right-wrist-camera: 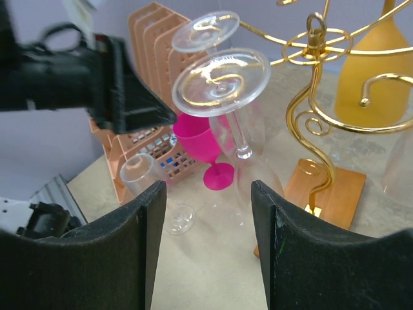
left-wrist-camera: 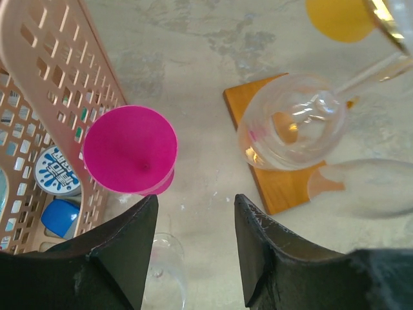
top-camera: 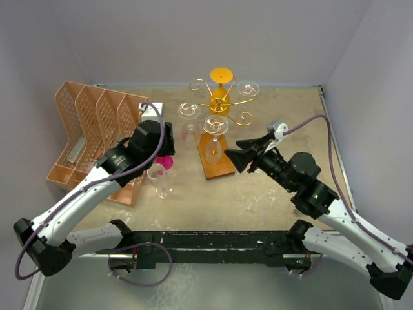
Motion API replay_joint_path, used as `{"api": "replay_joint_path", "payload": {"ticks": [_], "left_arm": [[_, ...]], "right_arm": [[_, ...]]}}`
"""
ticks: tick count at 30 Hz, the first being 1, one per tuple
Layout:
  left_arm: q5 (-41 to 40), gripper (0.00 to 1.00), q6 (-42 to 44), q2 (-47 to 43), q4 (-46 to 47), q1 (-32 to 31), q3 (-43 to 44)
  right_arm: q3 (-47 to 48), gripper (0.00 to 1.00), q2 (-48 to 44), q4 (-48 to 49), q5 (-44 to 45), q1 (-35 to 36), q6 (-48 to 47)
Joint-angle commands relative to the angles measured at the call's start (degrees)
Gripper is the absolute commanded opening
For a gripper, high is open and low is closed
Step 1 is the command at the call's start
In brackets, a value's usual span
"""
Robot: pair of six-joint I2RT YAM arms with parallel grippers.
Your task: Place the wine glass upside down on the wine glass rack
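The wine glass (right-wrist-camera: 240,129) is clear, with a flat round foot, a thin stem and a tall bowl. It hangs upside down on the near side of the wine glass rack (top-camera: 222,169). Its foot is caught in a curled gold arm and its bowl points down over the reddish wooden base.

My right gripper (right-wrist-camera: 206,194) has its jaws spread, just right of the bowl and grasping nothing. My left gripper (left-wrist-camera: 193,206) is also released and empty, to the left of the rack.

My right wrist view and the top view show the wire spiral through the glass's foot. My left wrist view looks onto the bowl over the wood. It also shows a pink glass (left-wrist-camera: 129,150) upright beside the peach organiser (left-wrist-camera: 58,84). The top view alone shows the whole rack. An orange glass (top-camera: 221,97) hangs at its far side, with more clear glasses left and right. A small clear glass (top-camera: 159,179) stands on the table just near of the pink one.
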Motion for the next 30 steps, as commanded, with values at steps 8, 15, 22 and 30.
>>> {"api": "replay_joint_path", "payload": {"ticks": [8, 15, 22, 30], "left_arm": [[7.9, 0.41, -2.9, 10.4, 6.8, 10.2, -2.1], [9.6, 0.42, -2.6, 15.5, 7.7, 10.3, -2.6], [7.5, 0.23, -1.3, 16.8, 9.3, 10.3, -3.7], [6.7, 0.00, 1.5, 16.4, 7.8, 10.3, -2.6]], "right_arm": [[5.8, 0.57, -11.1, -2.7, 6.4, 0.1, 8.4], [7.1, 0.57, -14.1, -3.1, 9.6, 0.1, 12.2], [5.8, 0.55, -16.4, -0.6, 9.4, 0.1, 16.3], [5.6, 0.55, -15.8, 0.6, 9.7, 0.1, 17.7]]}}
